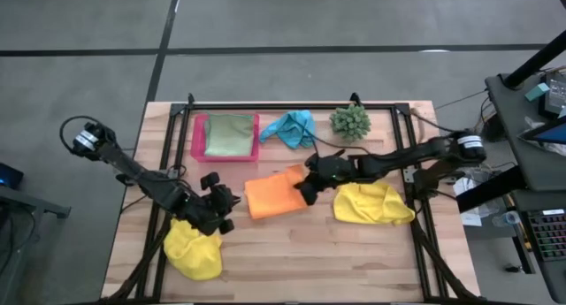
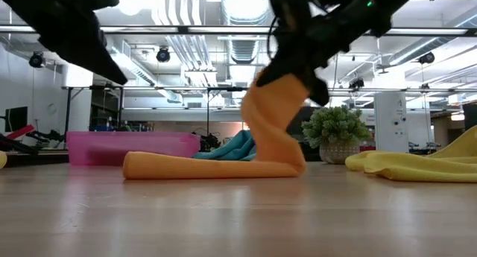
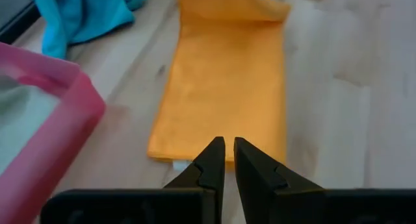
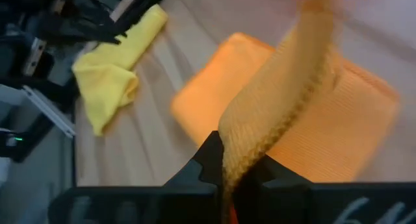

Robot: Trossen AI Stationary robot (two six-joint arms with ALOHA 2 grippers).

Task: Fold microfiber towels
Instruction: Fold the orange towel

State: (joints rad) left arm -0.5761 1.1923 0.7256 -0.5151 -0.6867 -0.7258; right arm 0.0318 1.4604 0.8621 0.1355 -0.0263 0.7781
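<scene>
The orange towel (image 1: 272,197) lies in the middle of the counter (image 1: 292,261). The right end effector (image 1: 309,188) is closed on the towel's right edge and holds that edge up in the air, so one part of the towel stands up while the other part lies flat. In the low view the lifted part rises like a tall bump from the flat strip. In the right wrist view the orange cloth is pinched between the two dark fingers (image 4: 208,160). The left end effector (image 1: 221,203) is just beside the left edge of the orange towel, near the counter's front left part. Its fingers (image 3: 211,162) are shut, with only a thin gap between the tips, and they hold nothing. One yellow towel (image 1: 195,247) sits bunched up near the front left corner, close under the left arm. The other yellow towel (image 1: 371,203) lies spread out near the right edge, just beside the orange one. The blue towel (image 1: 290,128) is crumpled near the back edge, around the middle. The green towel (image 1: 228,135) lies folded inside the pink tray (image 1: 198,139), which sits at the back edge, left of the blue towel. A small spiky plant (image 1: 350,121) stands at the back edge, right of the blue towel.
</scene>
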